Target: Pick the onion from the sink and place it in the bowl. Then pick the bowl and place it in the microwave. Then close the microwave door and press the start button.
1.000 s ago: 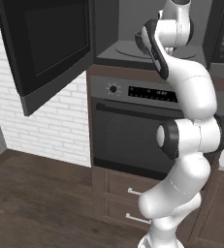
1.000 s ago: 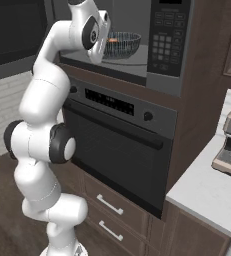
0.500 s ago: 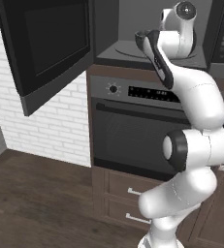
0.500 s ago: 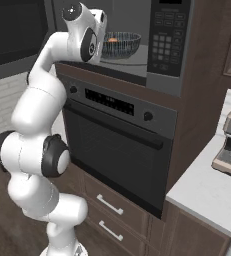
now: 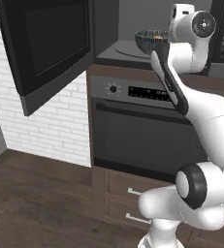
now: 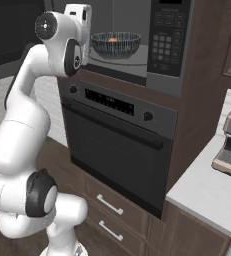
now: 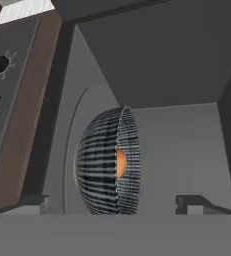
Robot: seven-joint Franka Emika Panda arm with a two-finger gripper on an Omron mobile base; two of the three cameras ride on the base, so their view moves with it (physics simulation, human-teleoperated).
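Arm at the microwave opening, one bowl [image 6: 115, 44], one onion [image 6: 114, 39] inside

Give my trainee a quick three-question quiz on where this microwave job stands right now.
1. True or false: the bowl sits inside the microwave.
2. What lies in the bowl: A) nothing, B) the onion, C) a cup?
3. Is the microwave door open or shut?

Key: 1 true; 2 B; 3 open, swung out to the left in the left base view.
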